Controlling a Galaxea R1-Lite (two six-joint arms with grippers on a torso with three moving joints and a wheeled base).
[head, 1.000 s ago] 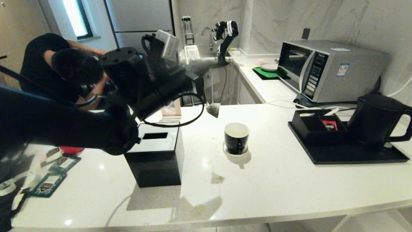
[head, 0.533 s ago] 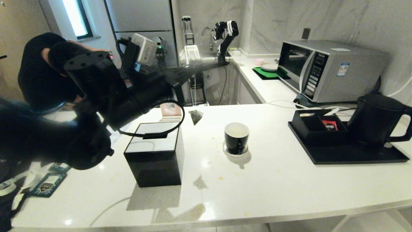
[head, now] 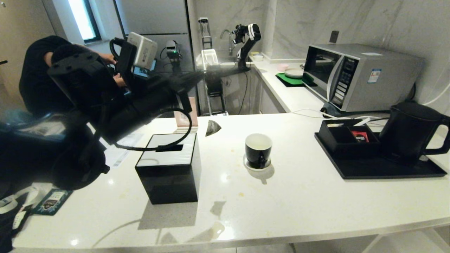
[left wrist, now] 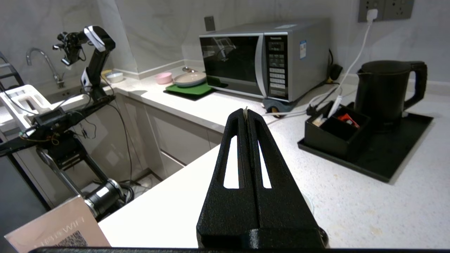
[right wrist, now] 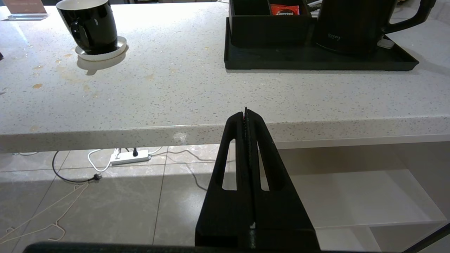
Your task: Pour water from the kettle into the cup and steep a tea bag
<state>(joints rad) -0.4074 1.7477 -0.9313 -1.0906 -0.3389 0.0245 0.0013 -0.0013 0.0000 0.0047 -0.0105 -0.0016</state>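
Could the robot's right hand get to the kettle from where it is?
Probably yes. The right hand sits shut below the counter's front edge, and the kettle stands on its black tray straight ahead, with bare counter between.

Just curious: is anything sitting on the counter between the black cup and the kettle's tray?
No, in the head view only bare white counter lies between the cup and the tray.

**White speckled counter and its load**

The counter (head: pixel 316 203) carries a black tissue box (head: pixel 168 172), the cup (head: pixel 258 149) on its white saucer (head: pixel 256 166), teal packets (head: pixel 49 202) at the left edge — and a black tray (head: pixel 379 168) bearing the kettle (head: pixel 409 131).
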